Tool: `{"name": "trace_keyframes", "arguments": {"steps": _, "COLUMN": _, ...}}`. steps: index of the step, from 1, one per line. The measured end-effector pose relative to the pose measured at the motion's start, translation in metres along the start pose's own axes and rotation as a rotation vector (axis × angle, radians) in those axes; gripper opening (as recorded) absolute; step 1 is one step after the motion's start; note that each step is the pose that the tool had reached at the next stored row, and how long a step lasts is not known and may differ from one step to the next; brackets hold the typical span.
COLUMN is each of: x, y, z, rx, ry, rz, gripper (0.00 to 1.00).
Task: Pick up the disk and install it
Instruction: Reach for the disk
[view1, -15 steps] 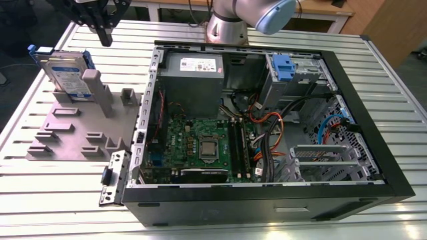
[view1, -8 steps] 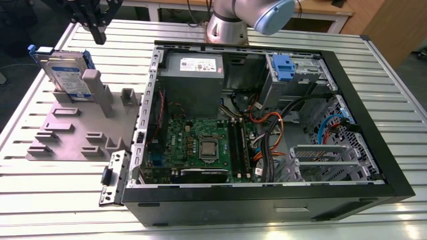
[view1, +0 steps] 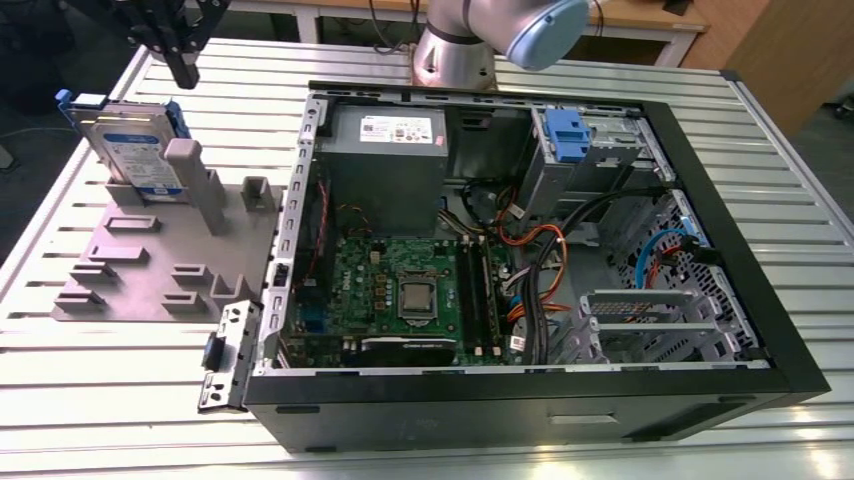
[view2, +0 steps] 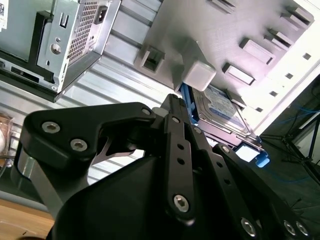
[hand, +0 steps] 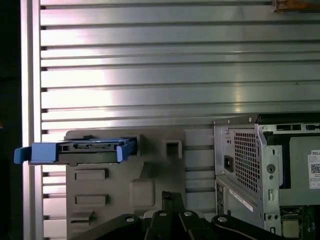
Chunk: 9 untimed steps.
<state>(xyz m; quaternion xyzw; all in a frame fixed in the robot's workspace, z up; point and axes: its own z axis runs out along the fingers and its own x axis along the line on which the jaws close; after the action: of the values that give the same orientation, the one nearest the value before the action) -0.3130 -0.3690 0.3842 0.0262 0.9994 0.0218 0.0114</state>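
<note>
The blue-bracketed silver metal disk (view1: 134, 140) stood on edge in the grey slotted holder (view1: 147, 270) at the exterior view's left; the black gripper (view1: 183, 70), closed and empty, hung just above it, so a clean pick seemed to need jaws opened squarely across its flat faces.

You are working on a slatted metal table (view1: 107, 400) (hand: 175, 75). A grey holder plate (view1: 147, 270) (hand: 150, 170) (view2: 220, 35) lies flat on it toward the edge at the exterior view's left. The disk (view1: 134, 140) (hand: 80, 149) (view2: 220, 107) stands on edge in a slot at the plate's far end. An open computer case (view1: 534, 400) lies on its side across the table's middle and toward the exterior view's right. A small metal bracket (view1: 227, 355) rests just beside the case's near corner, between case and plate.
</note>
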Motion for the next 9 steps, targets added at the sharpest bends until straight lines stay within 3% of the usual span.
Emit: {"name": "trace_keyframes", "arguments": {"steps": 9, "x": 0.0064, "y": -0.0003, "z": 0.0011, "rx": 0.0000, "ry": 0.0012, "rz": 0.000, "gripper": 0.11}}
